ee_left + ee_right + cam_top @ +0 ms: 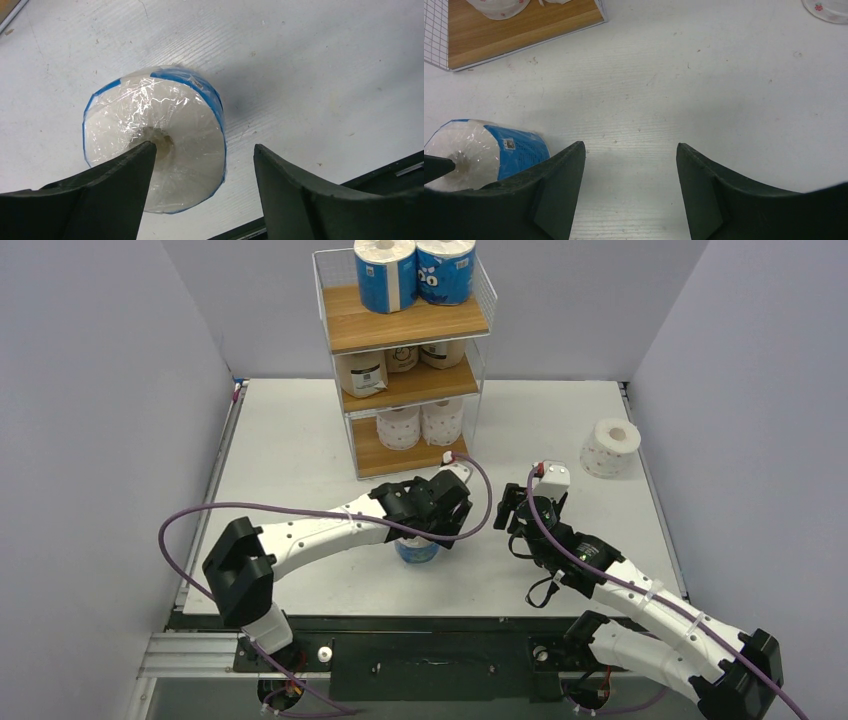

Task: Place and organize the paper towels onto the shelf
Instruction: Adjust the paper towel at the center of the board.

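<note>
Blue-printed plastic wrap glints on a short, fat toilet paper roll [160,115] standing on end near the front of the white table [290,440]. The left gripper [202,150] hangs over it with jaws apart and nothing clamped: one black finger [100,200] sits over the hollow core, the other clear of the rim. A close from here would likely pinch only one wall of the roll, and the slick film could let it twist, tip or slide out on the high lift. Behind, the three-tier shelf [350,325] of wooden boards in thin white wire holds two blue rolls on top, tan ones in the middle and two white ones below; a swinging roll could clip its frame. Just right, the right gripper [630,147] hovers open and empty, near enough to risk a clash of arms. A white patterned roll [610,447] waits far right.
</note>
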Robot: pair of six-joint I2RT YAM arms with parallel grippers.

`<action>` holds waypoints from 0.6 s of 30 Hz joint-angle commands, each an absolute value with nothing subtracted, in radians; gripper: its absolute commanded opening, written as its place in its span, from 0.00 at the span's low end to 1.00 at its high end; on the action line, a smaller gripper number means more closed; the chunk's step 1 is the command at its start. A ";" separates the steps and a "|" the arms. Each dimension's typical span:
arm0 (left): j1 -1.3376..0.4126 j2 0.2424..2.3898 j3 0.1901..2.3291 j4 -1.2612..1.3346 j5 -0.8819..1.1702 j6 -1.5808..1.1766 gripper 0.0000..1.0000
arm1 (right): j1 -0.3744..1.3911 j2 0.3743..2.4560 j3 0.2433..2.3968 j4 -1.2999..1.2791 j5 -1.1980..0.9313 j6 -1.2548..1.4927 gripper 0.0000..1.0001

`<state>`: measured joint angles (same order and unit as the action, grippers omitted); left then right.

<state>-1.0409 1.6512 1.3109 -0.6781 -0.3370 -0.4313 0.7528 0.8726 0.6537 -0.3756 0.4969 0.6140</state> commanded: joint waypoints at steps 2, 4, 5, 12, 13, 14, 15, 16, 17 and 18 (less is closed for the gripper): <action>-1.046 1.553 1.356 -0.669 -0.346 -0.434 0.71 | 0.747 0.853 0.669 -0.365 0.501 0.604 0.63; -1.046 1.543 1.346 -0.666 -0.343 -0.433 0.71 | 0.747 0.853 0.669 -0.365 0.497 0.604 0.63; -1.046 1.544 1.339 -0.667 -0.341 -0.429 0.72 | 0.747 0.852 0.669 -0.365 0.495 0.605 0.63; -1.046 1.590 1.321 -0.648 -0.313 -0.405 0.71 | 0.747 0.856 0.664 -0.360 0.479 0.613 0.62; -1.047 1.603 1.323 -0.651 -0.318 -0.403 0.71 | 0.747 0.855 0.663 -0.360 0.478 0.616 0.62; -1.047 1.609 1.324 -0.653 -0.330 -0.403 0.71 | 0.747 0.853 0.661 -0.360 0.477 0.616 0.62; -1.046 1.617 1.327 -0.659 -0.338 -0.404 0.71 | 0.747 0.849 0.659 -0.361 0.477 0.617 0.62; -1.046 1.619 1.328 -0.663 -0.354 -0.405 0.70 | 0.746 0.843 0.658 -0.363 0.478 0.617 0.62; -1.046 1.619 1.327 -0.668 -0.360 -0.409 0.70 | 0.746 0.840 0.656 -0.362 0.480 0.617 0.62; -1.046 1.617 1.325 -0.665 -0.368 -0.410 0.70 | 0.747 0.837 0.655 -0.363 0.482 0.616 0.62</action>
<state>-1.0416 1.6112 1.3125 -0.6773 -0.3313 -0.4206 0.7521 0.8680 0.6540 -0.3759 0.4805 0.6144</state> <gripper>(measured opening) 0.707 0.621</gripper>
